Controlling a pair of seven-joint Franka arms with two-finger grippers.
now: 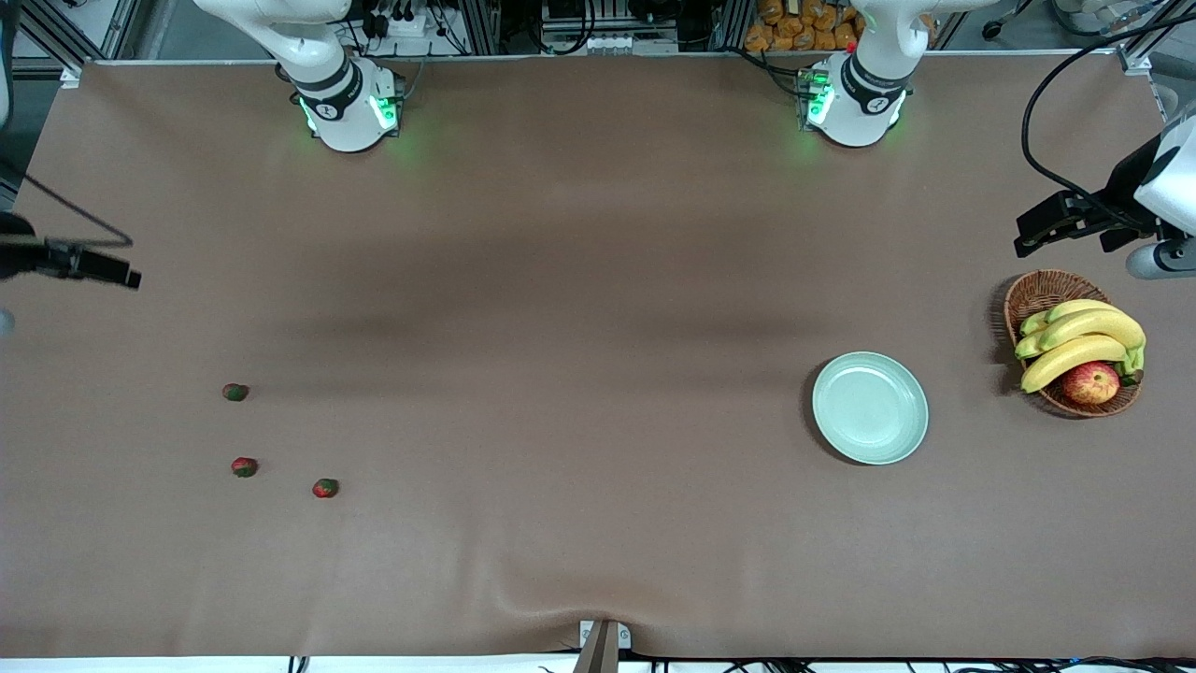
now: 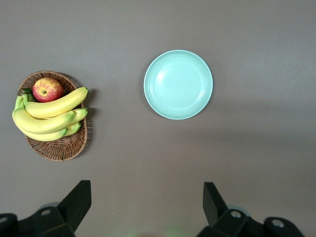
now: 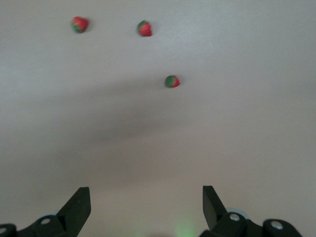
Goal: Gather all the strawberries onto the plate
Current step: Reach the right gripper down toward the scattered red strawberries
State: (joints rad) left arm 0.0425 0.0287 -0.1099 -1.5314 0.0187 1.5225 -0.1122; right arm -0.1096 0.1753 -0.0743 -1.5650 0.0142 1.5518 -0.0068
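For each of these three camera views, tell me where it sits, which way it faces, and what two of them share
Front view: high across the table, facing both arm bases; shows three strawberries, plate, basket.
Left wrist view: on the left arm, looking down past the open left gripper at plate and basket.
Right wrist view: on the right arm, open right gripper, facing the strawberries.
Front and left wrist share the plate.

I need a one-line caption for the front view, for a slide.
Three strawberries lie toward the right arm's end, the empty plate beside the fruit basket toward the left arm's end.
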